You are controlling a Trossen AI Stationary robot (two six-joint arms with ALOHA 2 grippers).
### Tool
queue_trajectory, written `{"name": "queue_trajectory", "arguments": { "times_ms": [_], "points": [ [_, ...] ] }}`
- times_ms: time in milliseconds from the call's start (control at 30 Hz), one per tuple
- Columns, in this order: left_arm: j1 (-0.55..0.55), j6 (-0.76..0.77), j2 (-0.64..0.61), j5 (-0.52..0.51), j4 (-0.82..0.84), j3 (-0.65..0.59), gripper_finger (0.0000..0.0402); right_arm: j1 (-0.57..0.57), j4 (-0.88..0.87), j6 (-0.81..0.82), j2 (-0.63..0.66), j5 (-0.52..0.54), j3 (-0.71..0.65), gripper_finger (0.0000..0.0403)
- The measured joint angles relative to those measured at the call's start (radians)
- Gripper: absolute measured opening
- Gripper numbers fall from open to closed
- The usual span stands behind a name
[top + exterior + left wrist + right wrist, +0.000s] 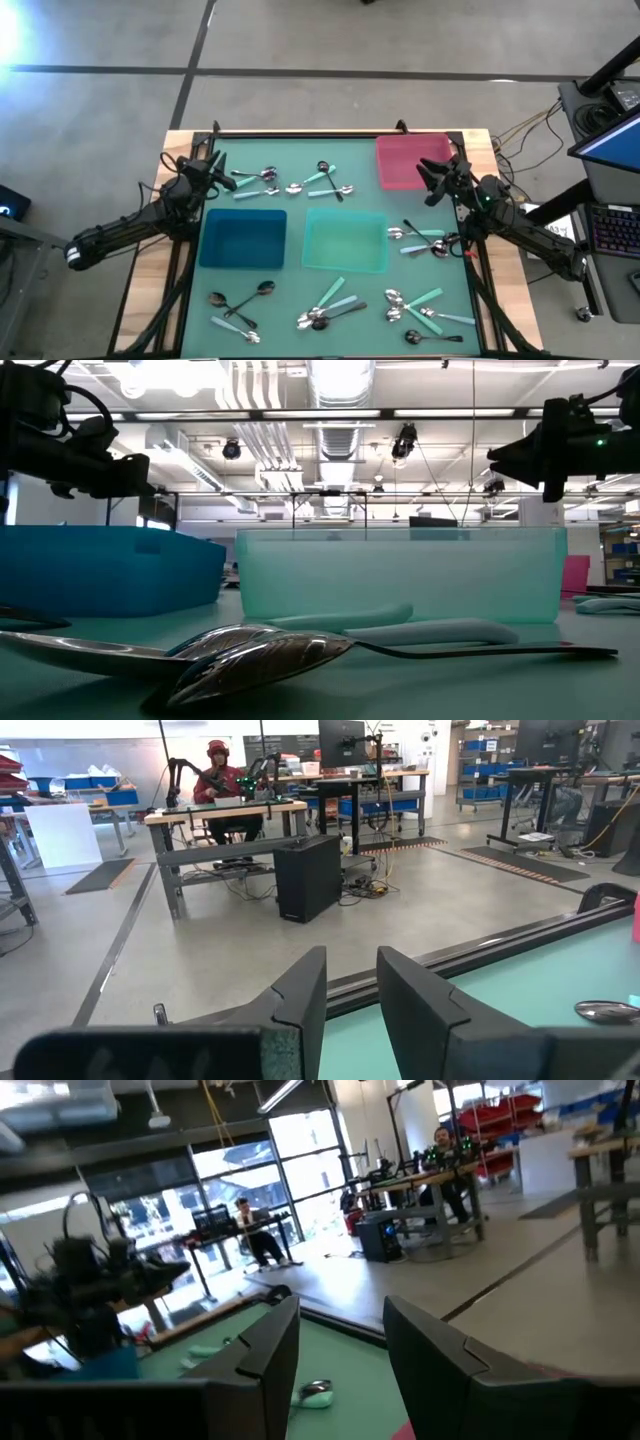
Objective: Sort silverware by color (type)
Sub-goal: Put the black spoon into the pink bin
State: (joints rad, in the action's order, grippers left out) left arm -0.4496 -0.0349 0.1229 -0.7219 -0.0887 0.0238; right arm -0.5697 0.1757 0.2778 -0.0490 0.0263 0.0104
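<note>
Green mat (290,290) covers the table top, framed by the wooden edge; on it three square bins: blue bin (243,238) left of centre, teal bin (345,241) just beside it at centre, pink bin (410,160) at the far right corner; all three look empty from above. Left arm enters from the left edge, its left gripper (222,172) raised above the mat's far left corner, beside the blue bin's far side; fingers (300,995) parted by a narrow gap, nothing between them. Right arm enters from the right edge, its right gripper (432,182) raised at the near edge of the pink bin; fingers (268,1342) parted moderately, holding nothing. Silverware lies scattered on the mat outside the bins, in loose clusters: one group (262,182) of silver and teal-handled spoons beyond the blue bin, close to the left gripper; another (325,182) beyond the teal bin; a cluster (422,240) right of the teal bin, below the right gripper; at the near edge, a few spoons (238,305) in front of the blue bin, a mixed heap (328,308) in front of the teal bin, and a further group (418,308) at the near right. In the low view a shiny spoon bowl (255,660) lies in the foreground, teal-handled pieces (430,630) behind it, touching the mat. A seated person (222,786) shows at a desk in the room beyond.
</note>
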Motion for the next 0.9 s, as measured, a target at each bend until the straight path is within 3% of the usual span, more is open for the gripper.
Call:
{"name": "queue_trajectory", "arguments": {
  "times_ms": [133,567,900],
  "points": [
    [0.0,0.0,0.0,0.0,0.0,0.0,0.0077,0.0,0.005,0.103,0.0,0.0,0.0,0.0139],
    [0.0,0.0,0.0,0.0,0.0,0.0,0.0077,0.0,0.219,0.196,-0.003,-0.005,0.001,0.0139],
    [0.0,0.0,0.0,0.0,0.0,0.0,0.0077,0.0,0.206,0.235,-0.148,-0.034,0.063,0.0139]
  ]
}}
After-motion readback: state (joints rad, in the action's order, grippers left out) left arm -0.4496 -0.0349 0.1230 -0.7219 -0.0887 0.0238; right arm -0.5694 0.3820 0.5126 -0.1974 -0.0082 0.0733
